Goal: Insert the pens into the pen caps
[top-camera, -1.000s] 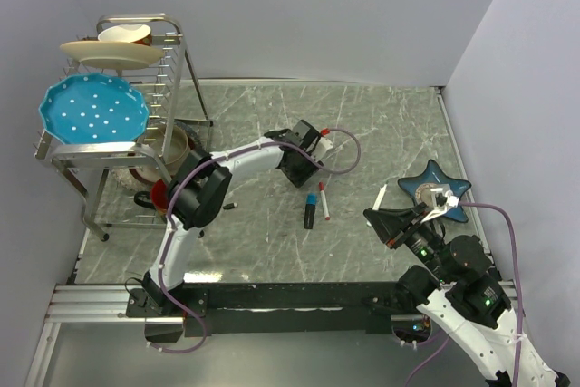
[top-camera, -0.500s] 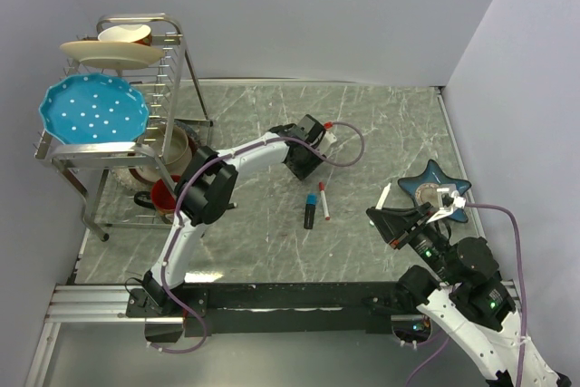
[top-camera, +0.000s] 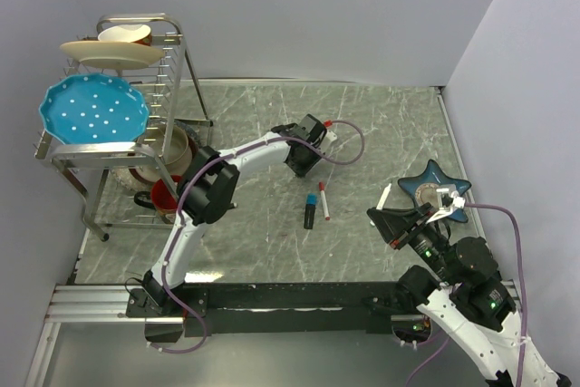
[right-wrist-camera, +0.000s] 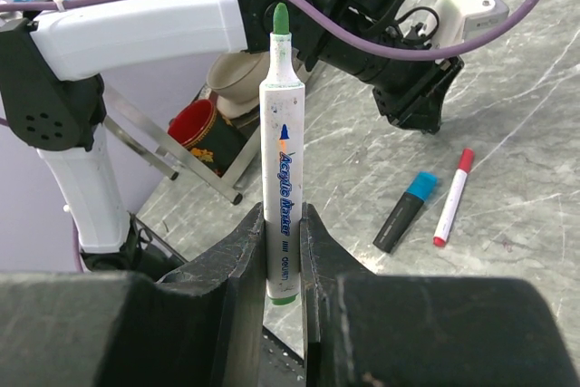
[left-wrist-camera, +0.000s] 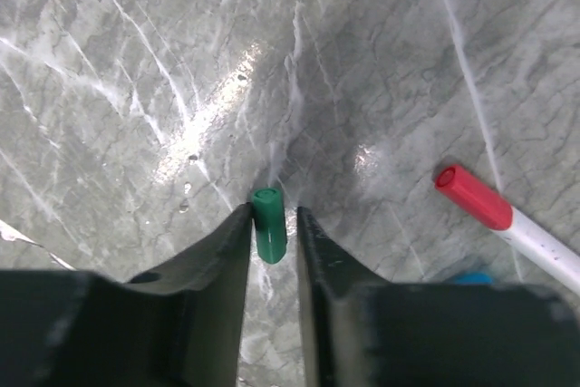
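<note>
My left gripper (top-camera: pixel 304 149) is over the table's middle, closing on a green pen cap (left-wrist-camera: pixel 268 227) between its fingertips (left-wrist-camera: pixel 237 224) just above the marble top. My right gripper (top-camera: pixel 388 220), at the near right, is shut on a white-barrelled pen (right-wrist-camera: pixel 282 133) with a bare green tip, held upright; it shows as a white stick in the top view (top-camera: pixel 383 195). A white pen with a red cap (top-camera: pixel 323 200) and a thicker black pen with a blue cap (top-camera: pixel 310 211) lie side by side between the arms. Other caps are not in view.
A blue star-shaped dish (top-camera: pixel 426 189) sits at the right, beside my right gripper. A metal dish rack (top-camera: pixel 172 97) with a blue dotted plate (top-camera: pixel 93 111), a cream plate, bowls and a red cup stands at the far left.
My left gripper moved slightly toward the far side and is closing. My right arm stayed almost still with its pen.
</note>
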Controlling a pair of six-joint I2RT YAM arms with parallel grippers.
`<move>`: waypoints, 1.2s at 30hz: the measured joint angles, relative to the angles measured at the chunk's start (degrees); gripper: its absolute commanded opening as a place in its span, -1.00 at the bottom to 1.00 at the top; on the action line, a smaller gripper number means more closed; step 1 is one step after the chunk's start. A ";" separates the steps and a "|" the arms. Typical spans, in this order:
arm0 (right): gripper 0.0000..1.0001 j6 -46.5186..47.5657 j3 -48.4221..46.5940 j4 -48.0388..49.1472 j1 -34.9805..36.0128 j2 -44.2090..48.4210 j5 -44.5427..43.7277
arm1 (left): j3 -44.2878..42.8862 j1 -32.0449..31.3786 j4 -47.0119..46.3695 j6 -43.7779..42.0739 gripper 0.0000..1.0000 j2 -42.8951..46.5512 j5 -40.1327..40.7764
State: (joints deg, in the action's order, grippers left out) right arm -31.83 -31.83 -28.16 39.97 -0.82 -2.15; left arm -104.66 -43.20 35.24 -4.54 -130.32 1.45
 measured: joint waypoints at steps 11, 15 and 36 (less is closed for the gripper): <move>-1.00 -0.26 0.00 -0.31 0.00 0.00 0.35 | 7.02 0.04 -4.72 6.82 -0.98 3.72 1.36; -1.00 -0.26 -0.04 -0.37 0.00 0.02 0.50 | 13.16 0.04 -6.67 10.03 -0.98 7.67 1.97; -1.00 -2.32 6.43 13.99 0.00 -20.31 10.54 | 43.15 0.39 -35.21 42.14 -0.98 45.57 -9.88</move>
State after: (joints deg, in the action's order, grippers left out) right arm -34.15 -25.41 -14.17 39.97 -21.12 8.38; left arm -61.52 -42.81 0.03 37.60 -84.75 -8.43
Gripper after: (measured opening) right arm 0.220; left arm 0.041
